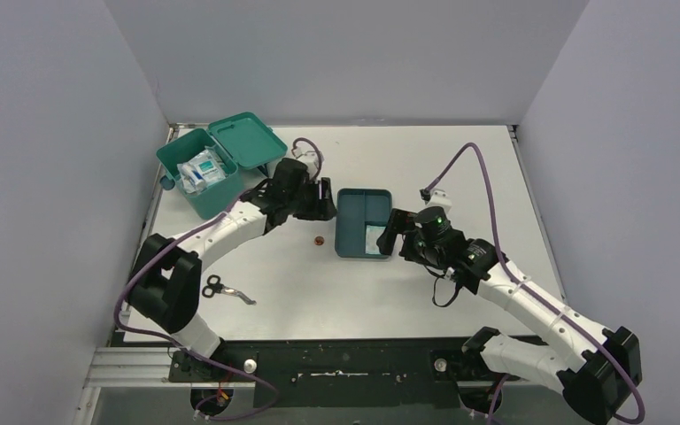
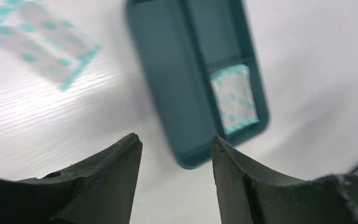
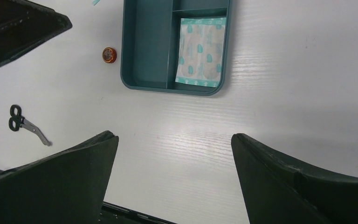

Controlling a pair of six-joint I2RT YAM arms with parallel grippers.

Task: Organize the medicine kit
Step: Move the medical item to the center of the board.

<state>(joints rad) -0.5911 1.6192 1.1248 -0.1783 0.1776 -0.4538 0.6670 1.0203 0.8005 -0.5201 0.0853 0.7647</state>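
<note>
nearest the arm bases, a pair of black-handled scissors [image 1: 226, 289] lay on the white table [image 1: 496, 177] on the left side, beside the left arm's elbow; a little farther out, the right gripper [image 1: 392, 232] hung at the near right edge of the divided tray [image 1: 351, 226], and its wrist view showed the pincer [image 3: 175, 137] spread wide with nothing between the fingers; a small round orange-brown object [image 1: 318, 239] sat on the table just left of the tray, apart from it; the dark blue-teal tray lay flat near the middle of the table, its long left compartment bare, and a white sachet with teal dots [image 1: 374, 239] lay in its near right compartment; the left gripper [image 1: 323, 199] stood just beside the tray's far left corner, its pincer [image 2: 177, 142] parted and holding nothing; its wrist view, blurred, caught a second dotted sachet [image 2: 42, 46] lying loose on the table beside the tray; farthest off, at the far left corner of the table, the medicine kit [image 1: 208, 199] stood with its lid [image 1: 248, 140] swung back open, and white packets [image 1: 204, 170] lay inside the box.
</note>
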